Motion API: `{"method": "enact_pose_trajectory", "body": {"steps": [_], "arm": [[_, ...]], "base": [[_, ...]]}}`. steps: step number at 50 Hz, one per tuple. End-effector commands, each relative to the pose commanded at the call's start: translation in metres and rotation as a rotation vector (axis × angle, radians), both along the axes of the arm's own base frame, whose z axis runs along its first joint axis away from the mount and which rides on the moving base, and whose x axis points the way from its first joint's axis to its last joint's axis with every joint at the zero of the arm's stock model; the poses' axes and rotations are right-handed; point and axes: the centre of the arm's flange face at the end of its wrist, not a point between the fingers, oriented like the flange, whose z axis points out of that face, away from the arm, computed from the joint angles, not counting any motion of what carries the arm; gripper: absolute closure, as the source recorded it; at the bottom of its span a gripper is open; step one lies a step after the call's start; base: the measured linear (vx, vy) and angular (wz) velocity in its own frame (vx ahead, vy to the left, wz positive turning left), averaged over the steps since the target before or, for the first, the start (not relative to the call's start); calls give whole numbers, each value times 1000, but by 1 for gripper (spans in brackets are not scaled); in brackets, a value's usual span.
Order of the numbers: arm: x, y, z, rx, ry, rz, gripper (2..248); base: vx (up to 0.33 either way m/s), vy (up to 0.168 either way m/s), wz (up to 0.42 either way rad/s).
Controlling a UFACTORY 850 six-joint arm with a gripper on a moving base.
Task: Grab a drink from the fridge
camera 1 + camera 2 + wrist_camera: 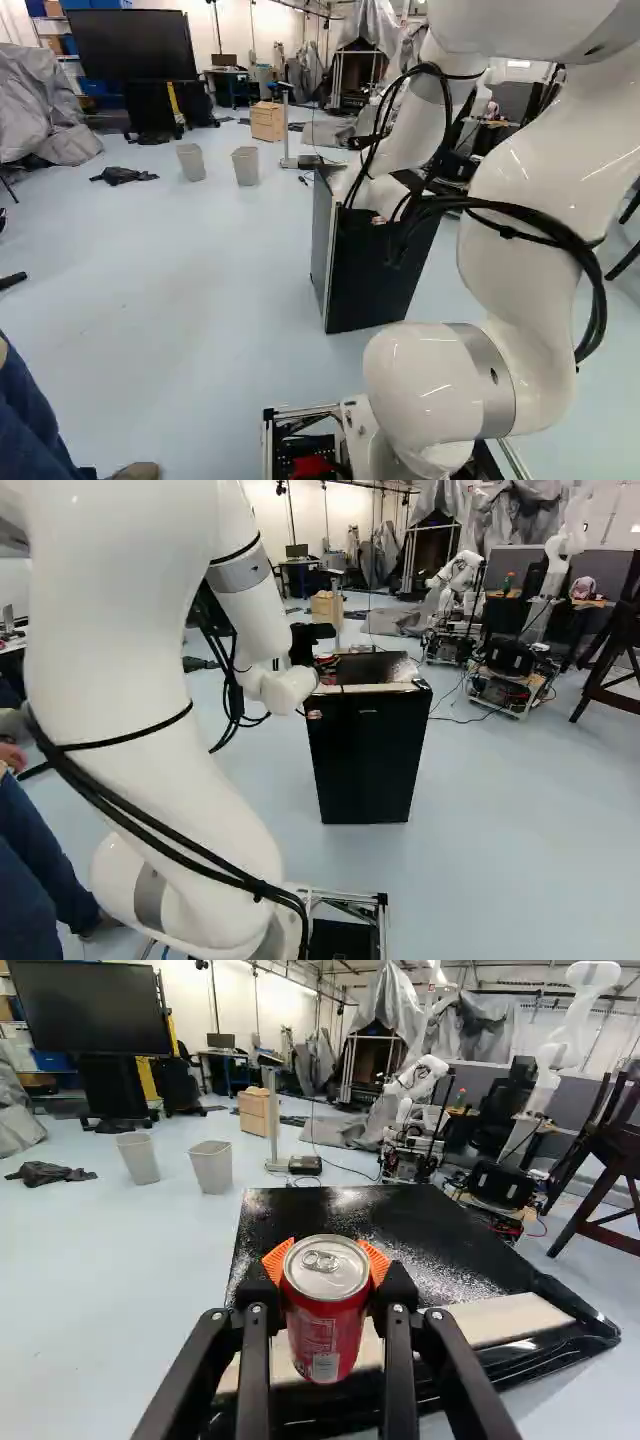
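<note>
In the right base view my gripper (310, 640) is at the near left corner of the black fridge (367, 755), level with its top; its fingertips are hard to make out there. In the wrist view the gripper (324, 1265) is shut on a red can (325, 1325) with a silver lid, an orange pad pressing each side. The can is upright, in front of the fridge's dark, speckled top (400, 1215) and its pale front strip. Whether its base touches anything, I cannot tell. The fridge also shows in the left base view, partly behind my arm.
Two grey bins (246, 165), a wooden box (268, 121) and a screen on a stand (133, 50) are beyond the fridge. Another robot (510, 670) stands at the back right, near a brown wooden stand (615, 660). A person's leg (30, 420) is close on my left.
</note>
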Motion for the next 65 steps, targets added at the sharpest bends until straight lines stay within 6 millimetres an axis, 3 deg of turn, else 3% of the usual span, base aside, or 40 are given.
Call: {"method": "enact_pose_trajectory", "body": {"steps": [38,65], "arm": [[-107,33,-17,54,92,69,149],[-156,43,-33,76,135,98,149]], "base": [[0,0,0],[0,0,0]]}}
